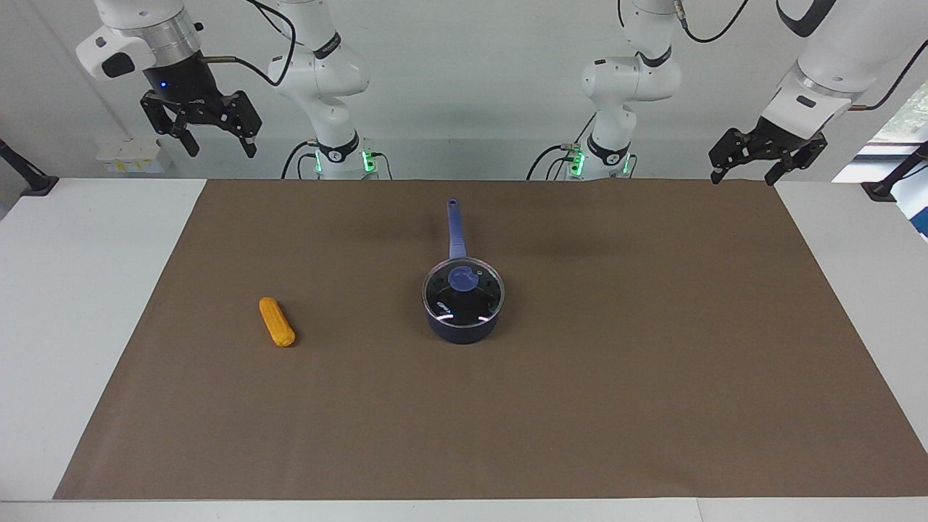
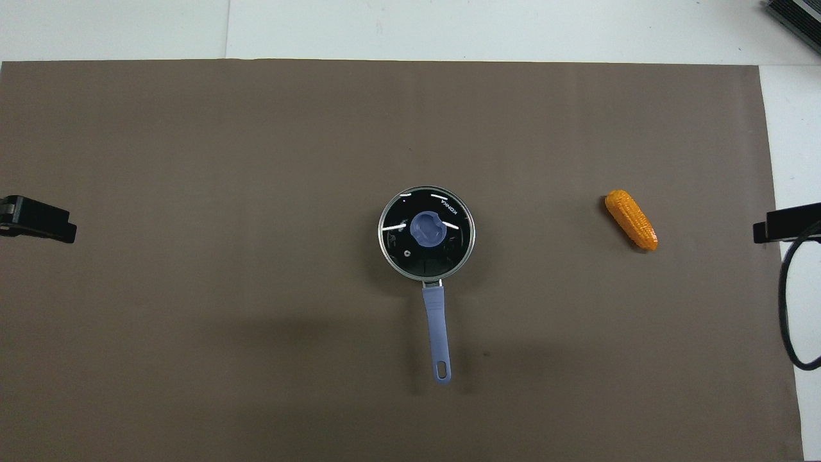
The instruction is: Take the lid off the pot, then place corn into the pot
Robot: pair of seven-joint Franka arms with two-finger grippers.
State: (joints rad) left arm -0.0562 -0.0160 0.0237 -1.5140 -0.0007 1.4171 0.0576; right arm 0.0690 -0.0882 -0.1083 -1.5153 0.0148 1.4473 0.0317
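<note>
lid (image 1: 462, 284) on pot (image 1: 462, 328), mid worktop (image 1: 94, 304). corn (image 1: 277, 322) toward right arm's end. left tool (image 1: 747, 172), right tool (image 1: 217, 145) both released, raised over worktop's side ends.

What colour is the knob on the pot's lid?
Blue-purple, matching the pot's handle; the knob shows best in the overhead view.

Navy pot (image 1: 462, 330) with blue-purple handle, clear lid (image 1: 462, 291) with blue-purple knob, ridged orange-yellow corn (image 1: 277, 322), brown mat (image 1: 652, 362).

lid (image 1: 462, 288) on pot (image 1: 464, 328) | corn (image 1: 277, 322) toward right arm's end
</note>
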